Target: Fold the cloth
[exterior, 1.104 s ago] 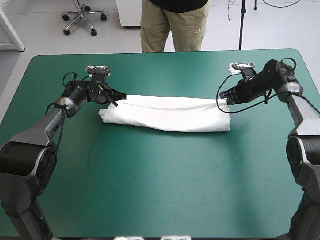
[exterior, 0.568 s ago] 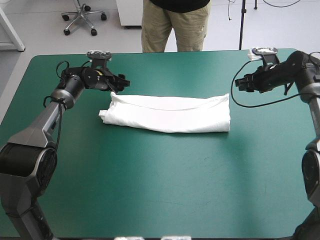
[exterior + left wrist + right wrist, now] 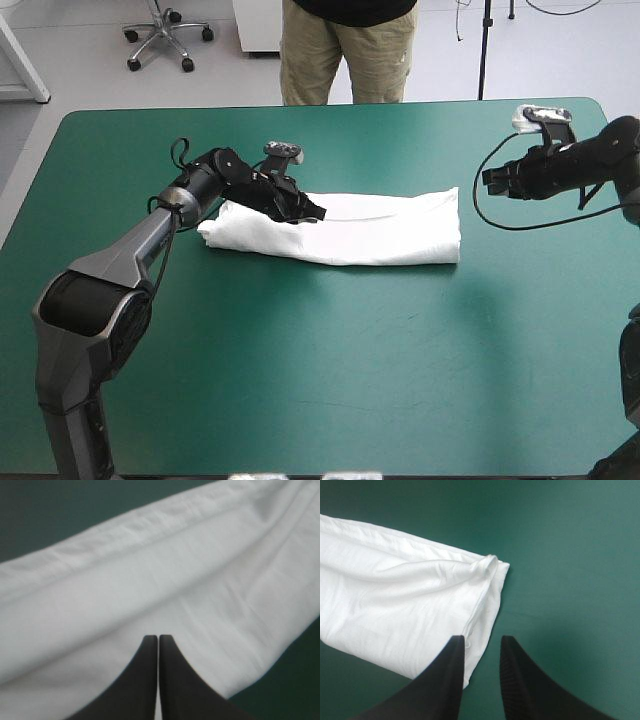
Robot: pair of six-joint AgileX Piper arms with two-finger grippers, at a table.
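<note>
- T-shirt is lying folded, 12 o'clock of counter centre.
- Left end effector, pressed together, is sitting over its middle; right end effector is hovering spread.
- Probably needing an end-to-end fold next.

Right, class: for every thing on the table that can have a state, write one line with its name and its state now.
T-shirt: folded into a long band, lying flat on the teal-green cover.
left gripper: shut, fingers meeting in a point over the T-shirt's middle.
right gripper: open, holding nothing, just past the T-shirt's right end.
</note>
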